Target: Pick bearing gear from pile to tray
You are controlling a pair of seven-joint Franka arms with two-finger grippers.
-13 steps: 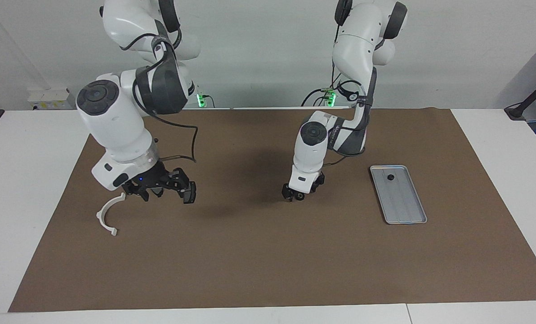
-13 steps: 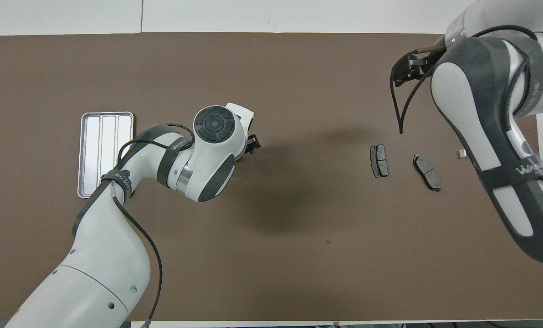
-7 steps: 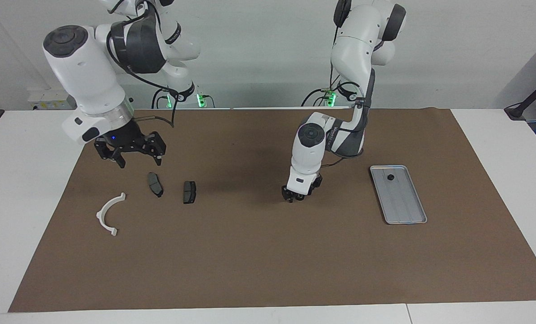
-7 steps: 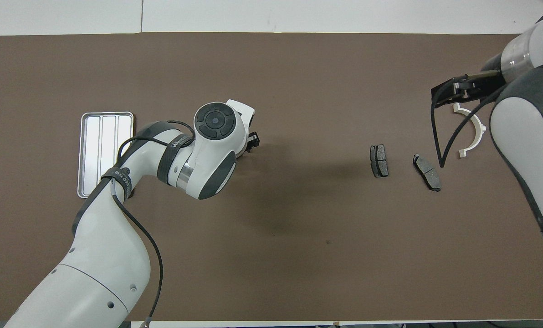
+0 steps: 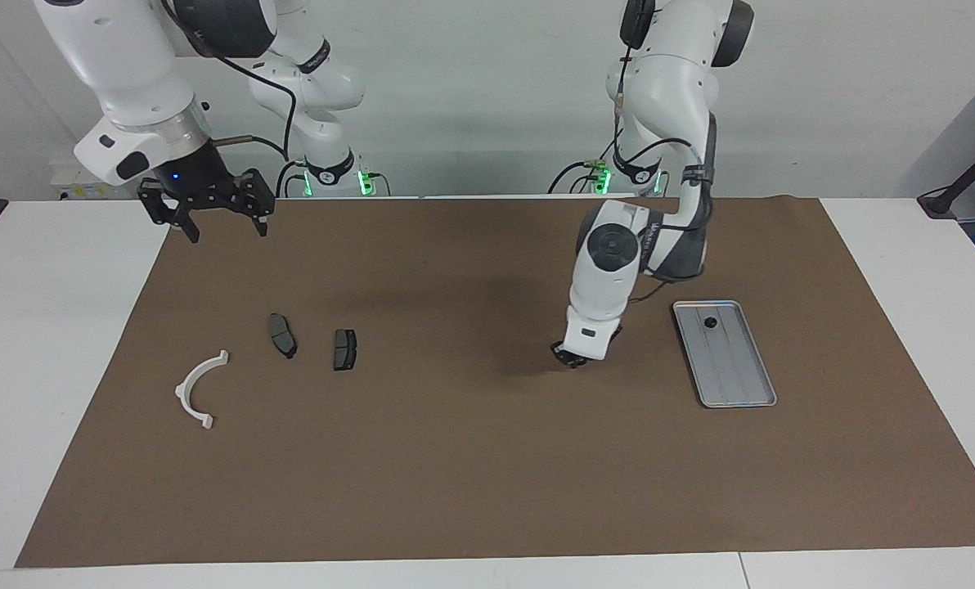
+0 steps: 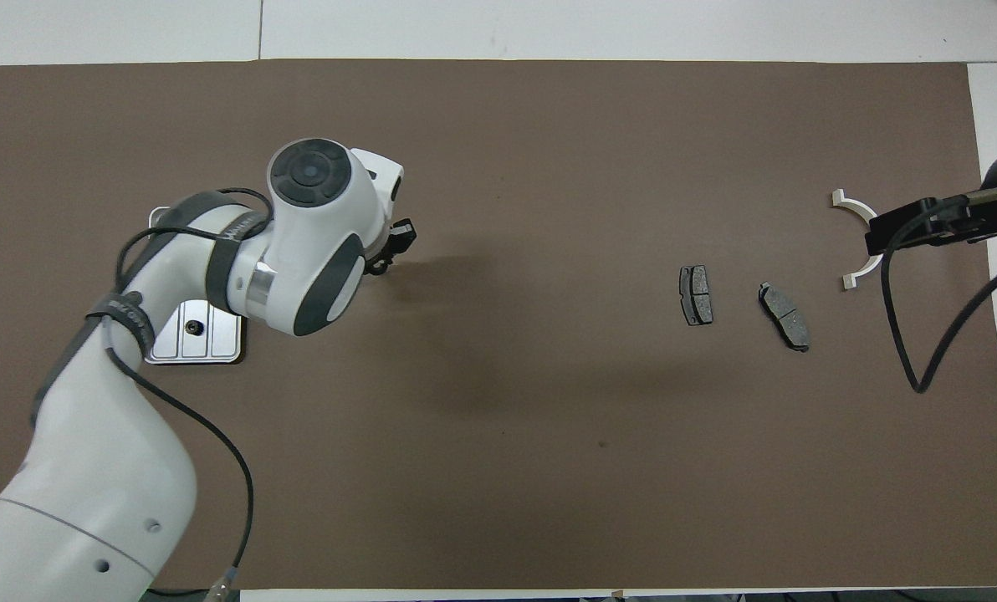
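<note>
Small black round bearing gear (image 5: 710, 322): one lies in the flat silver-grey metal tray (image 5: 737, 372); likely light, hard, slippery, best pinched across its rim; left hand (image 5: 573, 357) low over brown mat (image 5: 471, 458) near tray, grip cannot be told; right hand (image 5: 209, 214) waits aloft over mat's edge, released.

You've got two high cams here. One sits across the table (image 5: 46, 343) looking back at both arm bases, wide enough to catch the whole brown mat (image 5: 487, 458). The other hangs above the robots' end, aimed steeply down and forward. Both share that mat, just flipped half a turn.
</note>
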